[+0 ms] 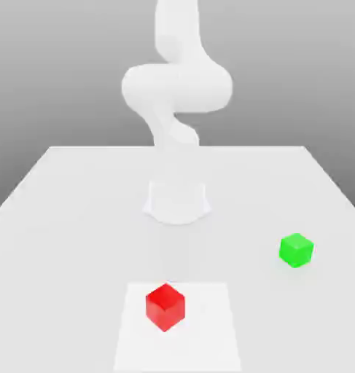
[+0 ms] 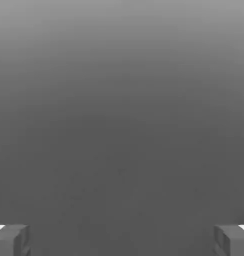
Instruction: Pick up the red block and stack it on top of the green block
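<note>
Red block [image 1: 165, 307] sits by the tabletop's [image 1: 85, 255] near edge, likely awaiting my jaws [image 2: 122, 241], which stand parted and empty, while the green block [image 1: 296, 250] waits toward the exterior view's right edge.

Rendered simulation space rather than a furnished room: pale, plain tabletop [image 1: 85, 240] with a white robot arm [image 1: 177, 87] standing on it, flat white square [image 1: 209, 335] towards the near edge, bare cubes in pure red [image 1: 165, 307] and green [image 1: 296, 250]. Behind, only a smooth grey gradient [image 1: 63, 80], like a simulator's blank robot test bench.
</note>
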